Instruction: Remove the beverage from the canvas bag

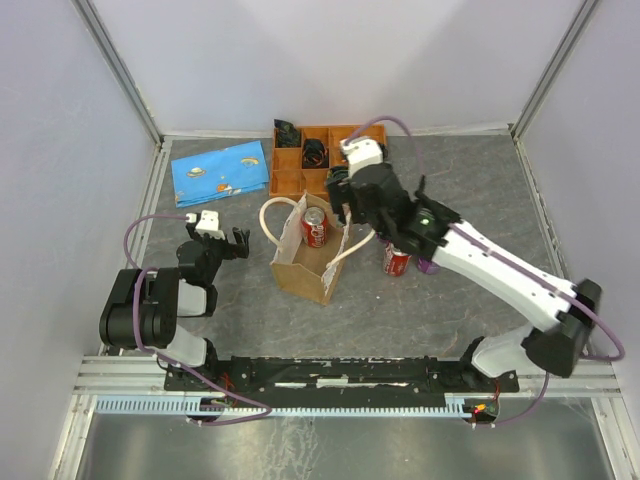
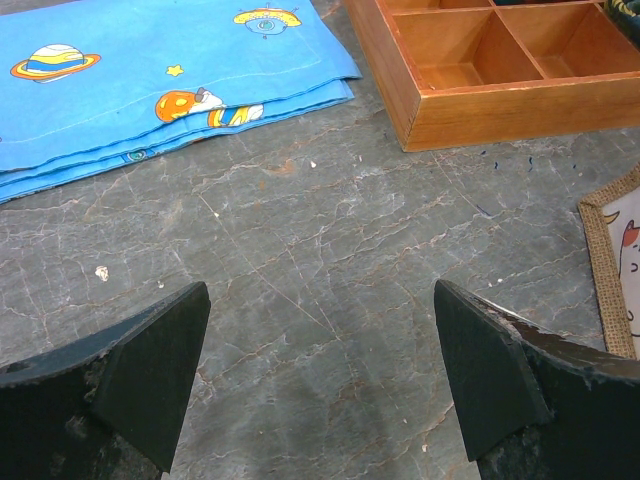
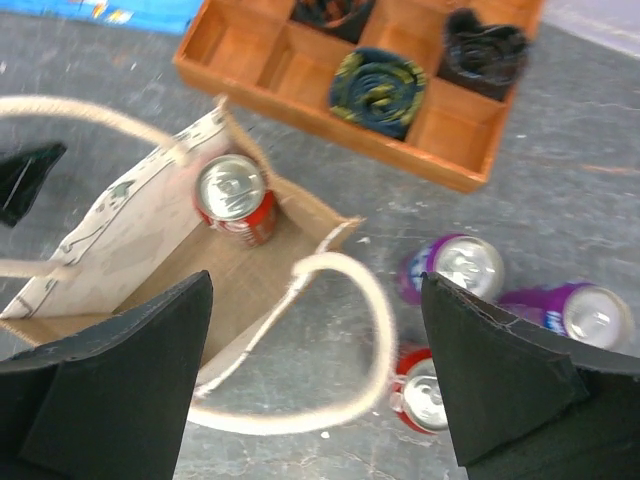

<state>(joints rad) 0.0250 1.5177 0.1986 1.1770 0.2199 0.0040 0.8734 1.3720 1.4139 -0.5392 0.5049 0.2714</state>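
Note:
The tan canvas bag (image 1: 300, 278) stands open in the middle of the table, its cream rope handles flopped outward. One red beverage can (image 1: 316, 228) stands upright in its far corner; the can also shows in the right wrist view (image 3: 232, 198), inside the bag (image 3: 120, 235). My right gripper (image 1: 341, 203) is open and empty, hovering above the bag's right handle (image 3: 375, 330), just right of the can. My left gripper (image 1: 236, 243) is open and empty, low over the table left of the bag, whose edge (image 2: 610, 270) shows in the left wrist view.
A red can (image 1: 397, 262) and purple cans (image 1: 428, 268) stand on the table right of the bag, under my right arm. An orange compartment tray (image 1: 290, 182) with dark rolled items sits behind the bag. A blue patterned cloth (image 1: 220, 172) lies at back left.

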